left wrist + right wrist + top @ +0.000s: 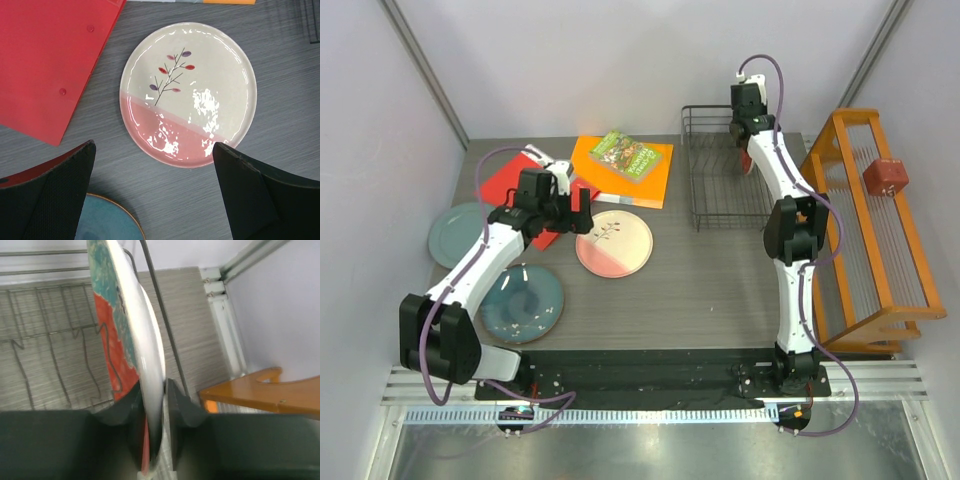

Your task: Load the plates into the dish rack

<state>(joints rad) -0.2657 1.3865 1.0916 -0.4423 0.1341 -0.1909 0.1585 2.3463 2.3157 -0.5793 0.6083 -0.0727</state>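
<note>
My right gripper (748, 128) is shut on the rim of the red plate with the teal floral top (125, 330). It holds the plate on edge in the right side of the black wire dish rack (694, 180), between its wires (50, 331). A sliver of this plate (745, 159) shows from above. My left gripper (582, 218) is open and empty above the table, at the left edge of the cream-and-pink sprig plate (614, 242); this plate (189, 92) lies flat just beyond the fingertips (227, 160). The speckled dark teal plate (522, 303) and the grey-green plate (458, 233) lie flat at the left.
A red flat book (510, 185) lies under the left arm. An orange book (650, 180) with a green booklet (625, 155) on it lies at the back centre. An orange wooden rack (875, 230) with a red block (886, 177) stands at the right.
</note>
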